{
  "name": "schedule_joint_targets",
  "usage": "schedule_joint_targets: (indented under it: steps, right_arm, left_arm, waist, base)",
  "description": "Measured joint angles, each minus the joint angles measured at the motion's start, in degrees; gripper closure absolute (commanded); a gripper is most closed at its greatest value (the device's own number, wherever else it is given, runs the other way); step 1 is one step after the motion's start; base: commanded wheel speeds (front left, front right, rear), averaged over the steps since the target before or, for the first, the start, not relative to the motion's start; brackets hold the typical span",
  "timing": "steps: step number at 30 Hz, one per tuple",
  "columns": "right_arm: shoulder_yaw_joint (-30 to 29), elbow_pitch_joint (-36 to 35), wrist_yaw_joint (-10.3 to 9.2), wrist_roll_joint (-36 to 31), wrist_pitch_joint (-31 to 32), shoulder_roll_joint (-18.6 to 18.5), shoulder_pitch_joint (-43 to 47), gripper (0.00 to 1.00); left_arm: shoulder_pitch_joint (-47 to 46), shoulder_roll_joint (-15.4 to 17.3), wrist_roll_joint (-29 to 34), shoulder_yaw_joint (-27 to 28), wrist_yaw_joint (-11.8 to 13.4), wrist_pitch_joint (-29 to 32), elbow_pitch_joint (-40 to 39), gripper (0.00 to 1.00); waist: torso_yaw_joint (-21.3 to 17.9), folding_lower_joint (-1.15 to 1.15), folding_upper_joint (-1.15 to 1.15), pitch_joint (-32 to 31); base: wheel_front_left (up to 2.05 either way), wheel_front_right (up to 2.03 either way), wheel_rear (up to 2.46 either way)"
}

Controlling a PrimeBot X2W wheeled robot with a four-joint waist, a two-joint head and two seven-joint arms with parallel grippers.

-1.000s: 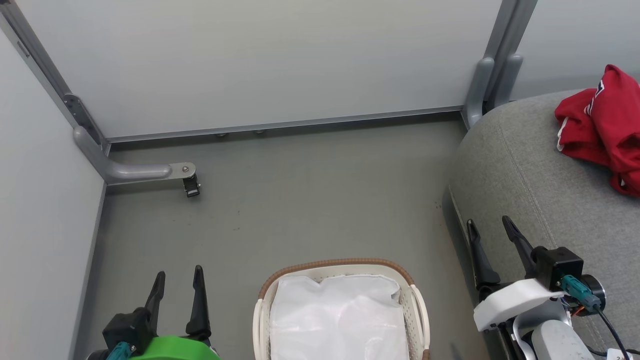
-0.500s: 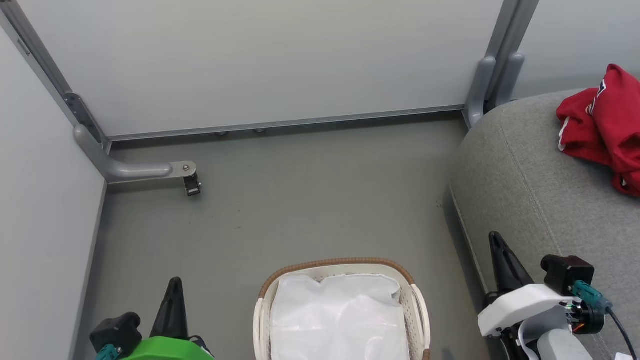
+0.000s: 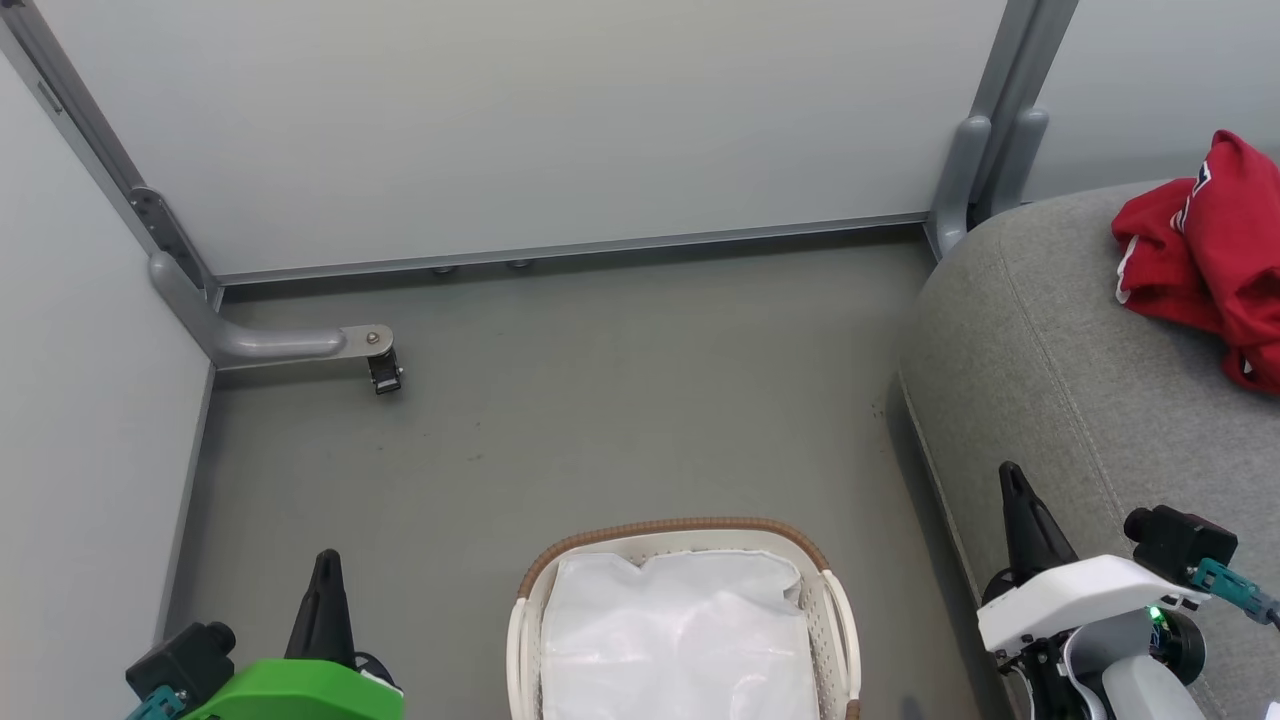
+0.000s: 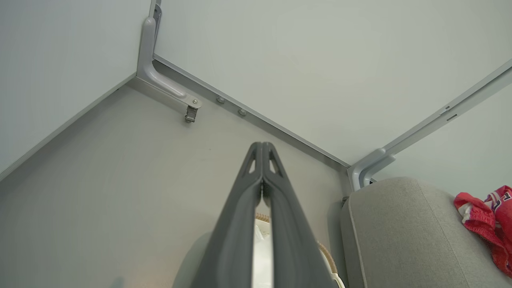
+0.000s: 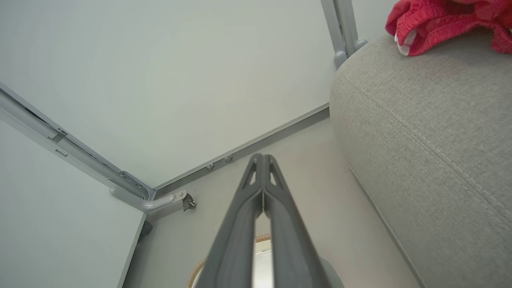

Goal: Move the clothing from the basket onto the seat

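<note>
The red clothing (image 3: 1205, 250) with white trim lies bunched on the grey seat (image 3: 1080, 380) at the right; it also shows as the clothing (image 4: 486, 224) and the clothing (image 5: 444, 20) in the wrist views. The cream basket (image 3: 830, 610) with its brown rim stands on the floor at bottom centre, and its inside shows a white liner (image 3: 680, 630). My left gripper (image 3: 325, 570) is shut and holds nothing, left of the basket. My right gripper (image 3: 1012, 480) is shut and holds nothing, by the seat's front edge. Both pairs of fingers (image 4: 262, 168) (image 5: 262, 176) are pressed together.
Pale partition walls (image 3: 520, 130) enclose the grey floor (image 3: 600, 400) at the back and left. A grey bracket foot with a small caster (image 3: 375, 355) juts out at the left wall. Grey posts (image 3: 985, 150) stand at the back beside the seat.
Both grippers went from open to shut and stayed roughly in place in the head view. The clothing and basket have not moved.
</note>
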Motion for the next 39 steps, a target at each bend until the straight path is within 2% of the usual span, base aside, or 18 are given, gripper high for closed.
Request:
schedule_joint_targets:
  steps: [21,39]
  right_arm:
    - [-1.87,-1.07,0.0,16.95,4.5,-0.05,0.01,1.0]
    - [-3.23,-1.83,0.0,28.64,7.53,-0.12,0.01,1.0]
  left_arm:
    - [-1.82,0.0,-15.36,2.4,-0.58,4.47,-0.93,1.0]
    - [-3.12,-0.01,-26.04,4.19,-0.82,7.55,-1.59,1.0]
  waist:
    - [0.0,0.0,0.0,-0.32]
    - [0.0,0.0,0.0,-0.59]
  base:
    - [0.0,0.0,0.0]
    - [0.0,0.0,0.0]
